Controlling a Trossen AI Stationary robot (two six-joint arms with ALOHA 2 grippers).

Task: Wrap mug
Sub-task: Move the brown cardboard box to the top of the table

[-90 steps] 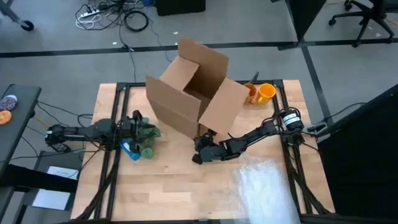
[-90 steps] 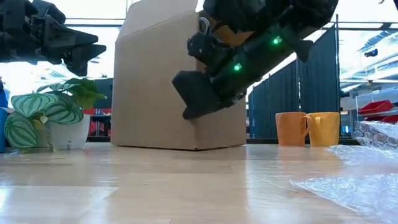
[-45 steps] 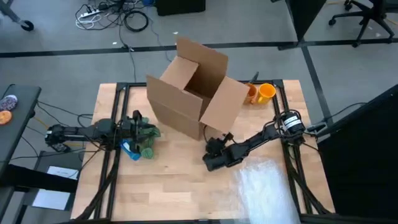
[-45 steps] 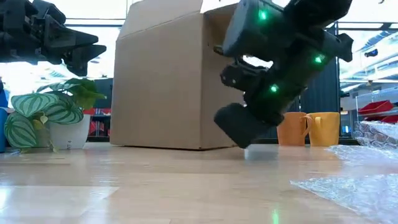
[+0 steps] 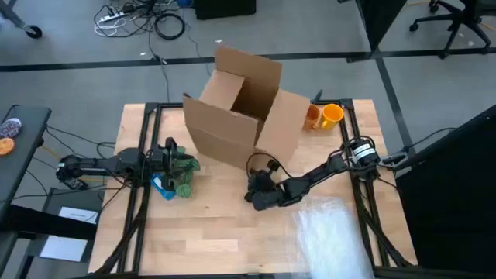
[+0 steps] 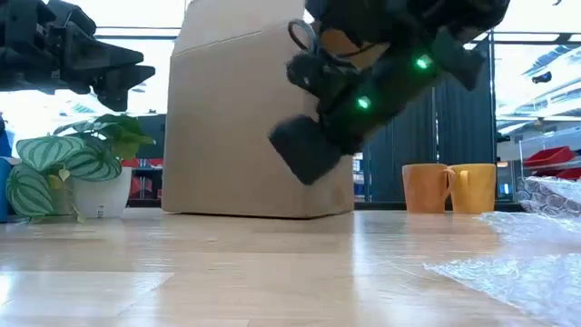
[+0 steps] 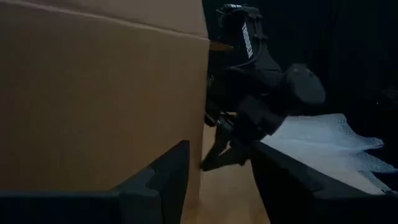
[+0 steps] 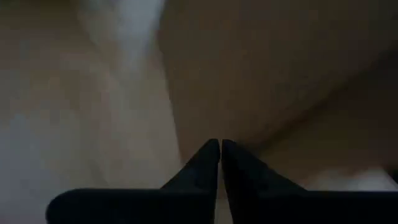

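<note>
high view: an open cardboard box stands at the back middle of the wooden table, its flaps up. two mugs sit just beside the box at the back right corner, an orange mug touching a yellow mug. a sheet of bubble wrap lies on the front right part of the table, well apart from the mugs. the right gripper hangs near the box's front right corner, between the box and the bubble wrap, its arm reaching in from the right edge. the left gripper rests at the left side above a small potted plant and a blue object.

low view: the right gripper hangs above the table in front of the box, clear of the wood. the orange mug and the yellow mug stand upright side by side to the right of the box. the bubble wrap spreads over the near right. the potted plant stands at the left, under the left gripper.

left wrist view: the left gripper's fingers stand apart, holding nothing. past them are the box wall, the right gripper and the bubble wrap.

right wrist view: the right gripper's fingertips are pressed together with nothing between them, pointing at a blurred brown surface.
</note>
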